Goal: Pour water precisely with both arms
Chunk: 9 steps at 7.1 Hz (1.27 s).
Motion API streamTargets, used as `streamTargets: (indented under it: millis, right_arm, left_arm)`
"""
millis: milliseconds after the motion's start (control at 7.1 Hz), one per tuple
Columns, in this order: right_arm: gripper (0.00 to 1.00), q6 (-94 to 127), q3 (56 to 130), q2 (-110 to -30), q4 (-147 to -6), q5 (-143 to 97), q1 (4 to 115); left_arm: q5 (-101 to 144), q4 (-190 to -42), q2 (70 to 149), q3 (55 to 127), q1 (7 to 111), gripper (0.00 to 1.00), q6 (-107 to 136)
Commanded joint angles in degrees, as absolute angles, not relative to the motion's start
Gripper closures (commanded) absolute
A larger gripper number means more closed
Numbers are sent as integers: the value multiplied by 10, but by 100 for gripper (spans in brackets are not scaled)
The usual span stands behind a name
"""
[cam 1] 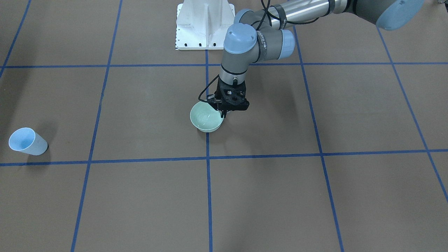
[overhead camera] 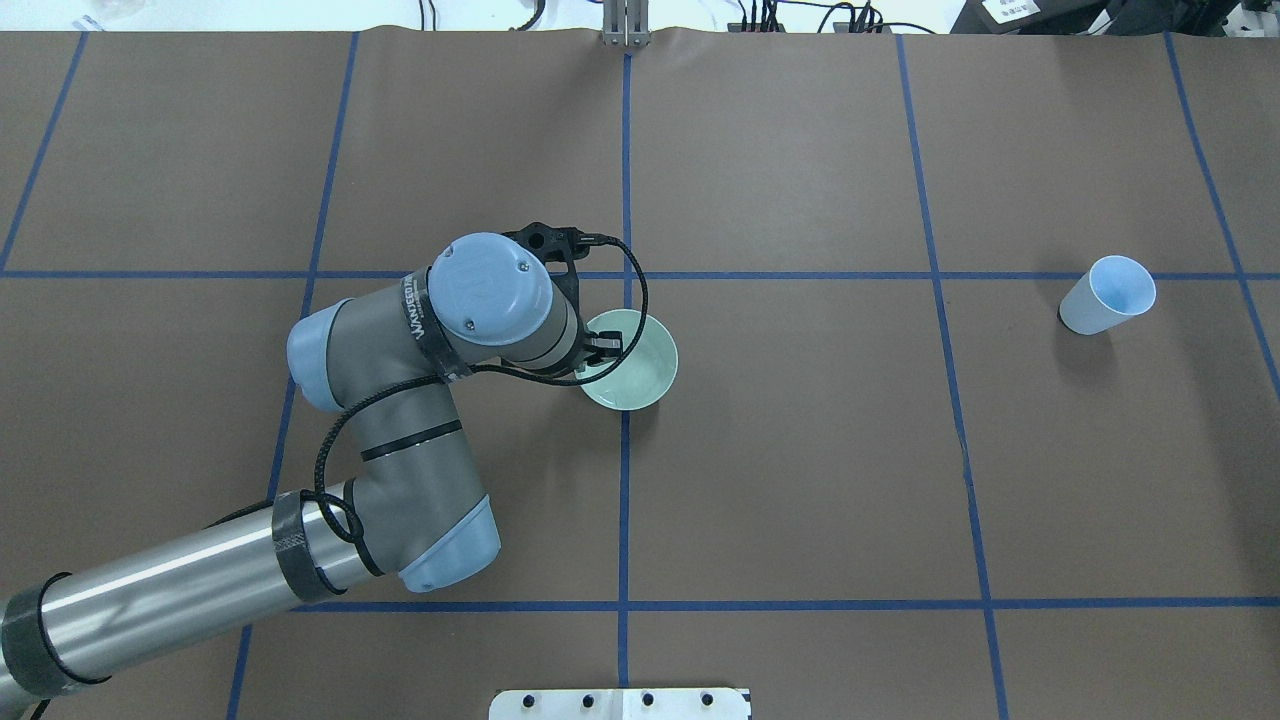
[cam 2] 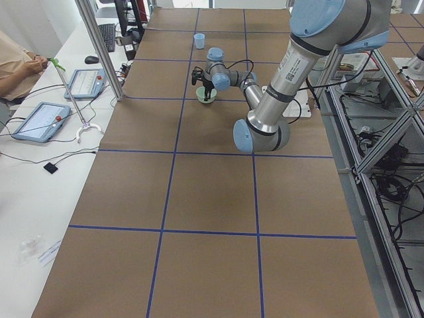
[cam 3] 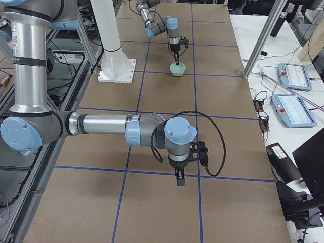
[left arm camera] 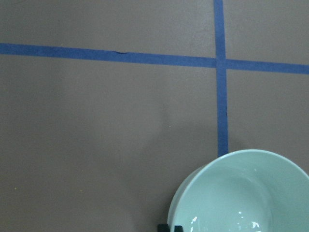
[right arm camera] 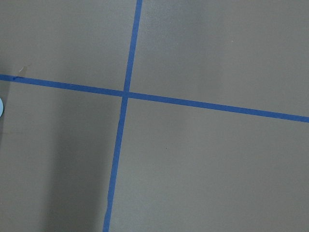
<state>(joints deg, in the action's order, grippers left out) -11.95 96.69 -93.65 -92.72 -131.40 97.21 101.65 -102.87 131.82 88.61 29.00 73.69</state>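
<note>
The left arm [overhead camera: 430, 400] reaches over the middle of the worktop [cam 1: 315, 196] with its wrist pointing straight down. The left fingers [cam 1: 223, 112] sit on the rim of the pale green bowl [cam 1: 204, 120], on the side toward the robot's left. They look drawn in to a narrow pinch on that rim, though the wrist view shows only their very tips. The bowl rests on a blue tape line [cam 1: 208, 196].

The pale blue cup [overhead camera: 1105, 295] stands upright, well apart, toward the robot's right. The right arm [cam 3: 106, 124] hangs over bare worktop nearer that end. The right fingers [cam 3: 178, 179] point down and touch nothing; whether they are open I cannot tell.

The main risk, as I judge it, is the one-sided hold. A smooth bowl pinched at one edge could swing or slip when lifted and spill. Its wide rim would also pour a broad sheet, which could easily miss the cup's narrow mouth. The light cup could tip if the right fingers nudge it before closing
</note>
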Motion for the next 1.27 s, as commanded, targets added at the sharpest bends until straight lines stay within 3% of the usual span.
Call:
streamTargets:
  millis: [0,705,1128]
  right_arm:
    - [0,-120,965,-937,-928,-1314,972]
    - [0,-120,966,-938,-928,-1314,971]
    - [0,-120,966,-939,-926,-1315,971]
  left_arm:
    - [1061,-1028,1303,903,323,100,729]
    - [1147,-1029,1096,1047,411,100,517]
    - [1186,-1037,1016,1048,483,100,373]
